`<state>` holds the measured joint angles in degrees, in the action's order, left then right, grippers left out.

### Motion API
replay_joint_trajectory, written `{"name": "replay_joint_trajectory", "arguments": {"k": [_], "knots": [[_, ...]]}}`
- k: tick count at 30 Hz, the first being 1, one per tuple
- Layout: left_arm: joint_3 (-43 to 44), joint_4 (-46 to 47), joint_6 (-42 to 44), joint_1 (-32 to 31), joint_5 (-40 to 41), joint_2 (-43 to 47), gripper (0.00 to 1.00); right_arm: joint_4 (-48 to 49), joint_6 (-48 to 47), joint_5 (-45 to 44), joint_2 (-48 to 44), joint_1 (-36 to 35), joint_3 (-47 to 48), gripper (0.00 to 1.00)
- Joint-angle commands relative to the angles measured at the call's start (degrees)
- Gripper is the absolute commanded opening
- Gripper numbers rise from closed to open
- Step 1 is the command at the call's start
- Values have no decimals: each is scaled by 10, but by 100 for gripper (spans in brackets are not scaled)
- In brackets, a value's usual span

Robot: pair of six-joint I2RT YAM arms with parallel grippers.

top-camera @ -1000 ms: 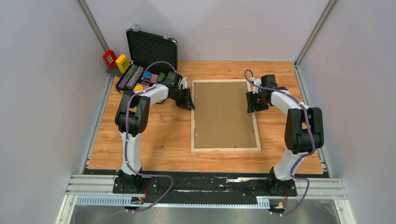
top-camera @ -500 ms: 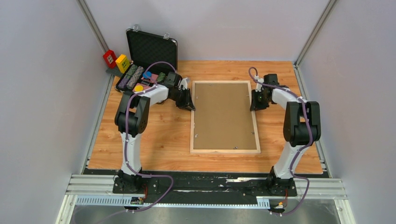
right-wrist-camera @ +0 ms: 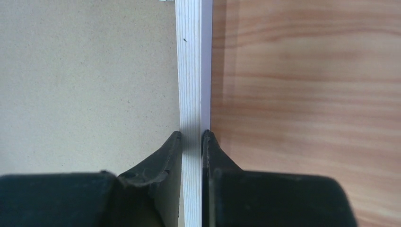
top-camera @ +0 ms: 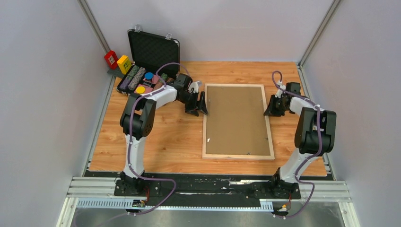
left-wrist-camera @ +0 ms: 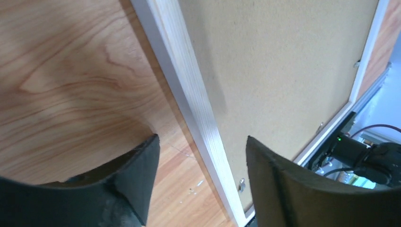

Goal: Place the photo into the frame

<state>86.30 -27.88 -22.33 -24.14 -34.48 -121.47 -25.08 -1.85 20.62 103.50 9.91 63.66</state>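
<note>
Frame-shifting step: my right pincer (right-wrist-camera: 191,136) clamps the frame (right-wrist-camera: 188,66) rail; my left pincer (left-wrist-camera: 201,144) gapes astride the opposite rail. Next, probably: close left.

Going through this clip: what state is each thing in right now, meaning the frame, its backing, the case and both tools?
frame: flat on the table, back side up.
backing board: seated in the frame.
photo: not in sight.
black case: lid open.
left tool: open, jaws astride the frame's left rail.
right tool: shut on the frame's right rail.
</note>
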Motion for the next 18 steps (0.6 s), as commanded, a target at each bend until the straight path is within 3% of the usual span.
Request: {"name": "replay_joint_trajectory", "arguments": {"k": [1, 7, 18], "knots": [[36, -27, 28, -7, -37, -11, 81, 16, 43, -4, -34, 40, -38, 0], [40, -55, 74, -34, -53, -10, 95, 29, 60, 19, -37, 63, -51, 0], [6, -118, 167, -109, 36, 40, 93, 32, 53, 43, -27, 67, -49, 0]]}}
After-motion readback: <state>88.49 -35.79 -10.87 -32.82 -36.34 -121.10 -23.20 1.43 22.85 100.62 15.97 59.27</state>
